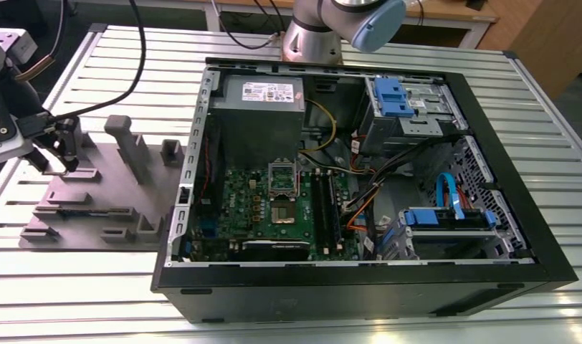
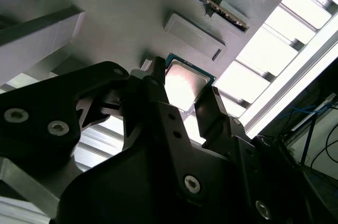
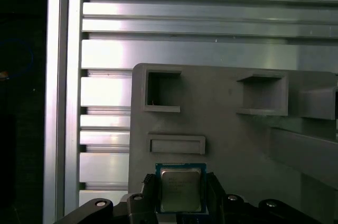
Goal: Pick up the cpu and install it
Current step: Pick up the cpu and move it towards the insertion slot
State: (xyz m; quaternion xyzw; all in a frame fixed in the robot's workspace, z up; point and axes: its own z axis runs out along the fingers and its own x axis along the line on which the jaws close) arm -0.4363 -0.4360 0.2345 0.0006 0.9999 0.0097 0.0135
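Note:
The cpu (image 3: 180, 189), a small square chip with a silvery top and a green rim, is held just above the edge of the grey tray (image 3: 227, 139). My gripper (image 3: 181, 192) has one dark finger against each of its two opposite sides, shut on it. In the second wrist view the cpu (image 2: 185, 84) sits between the same fingers (image 2: 156, 93) just above the tray (image 2: 121, 18). In the exterior view my gripper (image 1: 58, 166) stands over the tray (image 1: 99, 208) at the far left, outside the computer case. The green motherboard (image 1: 262, 215) with its socket (image 1: 284, 213) lies inside the case.
The open black computer case (image 1: 368, 287) fills the middle and the exterior view's right, with a power supply (image 1: 260, 100), drive cages and loose cables inside. Raised grey blocks (image 1: 128, 147) stand on the tray beside my gripper. Everything rests on a slatted aluminium table (image 1: 81, 287).

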